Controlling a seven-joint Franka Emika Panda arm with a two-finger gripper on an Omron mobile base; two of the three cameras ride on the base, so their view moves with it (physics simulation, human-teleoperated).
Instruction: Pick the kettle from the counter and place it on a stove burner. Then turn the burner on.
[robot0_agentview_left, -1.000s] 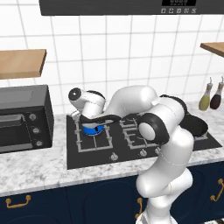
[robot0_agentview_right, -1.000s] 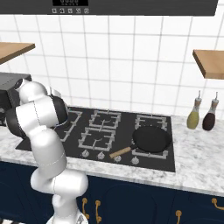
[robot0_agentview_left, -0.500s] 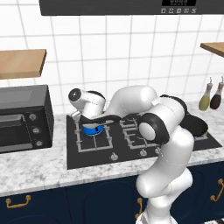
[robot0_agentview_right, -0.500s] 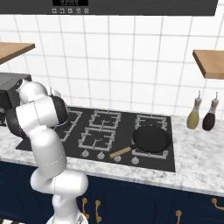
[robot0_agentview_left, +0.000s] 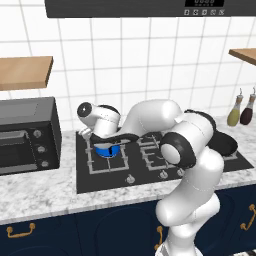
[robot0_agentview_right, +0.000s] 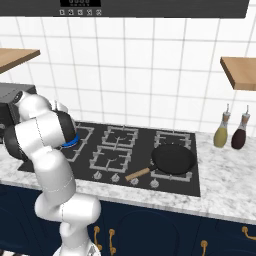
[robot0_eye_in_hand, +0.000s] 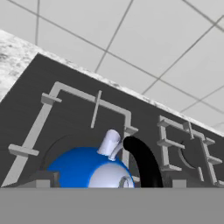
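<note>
Hand view: the gripper's (robot0_eye_in_hand: 107, 186) two dark fingertips (robot0_eye_in_hand: 43, 180) rise at either side of the kettle (robot0_eye_in_hand: 85, 168), which sits between and just beyond them; whether they press its sides cannot be told. The kettle is a glossy bright-blue dome with a pale grey spout, a silvery lid cap and a thick black arched handle.

It rests on the stove burner (robot0_agentview_left: 107, 157), a wide square grey grate at the left end of the black glass cooktop (robot0_agentview_right: 145, 150). In the left base view the wrist hangs directly over the kettle, a blue sliver showing beneath.

A black frying pan (robot0_agentview_right: 173, 158) with a wooden handle lies on a burner toward the cooktop's right edge. The speckled marble counter (robot0_agentview_left: 45, 192) carries a dark toaster oven (robot0_agentview_left: 26, 135) at its left end and two bottles (robot0_agentview_right: 231, 131) near its right.
</note>
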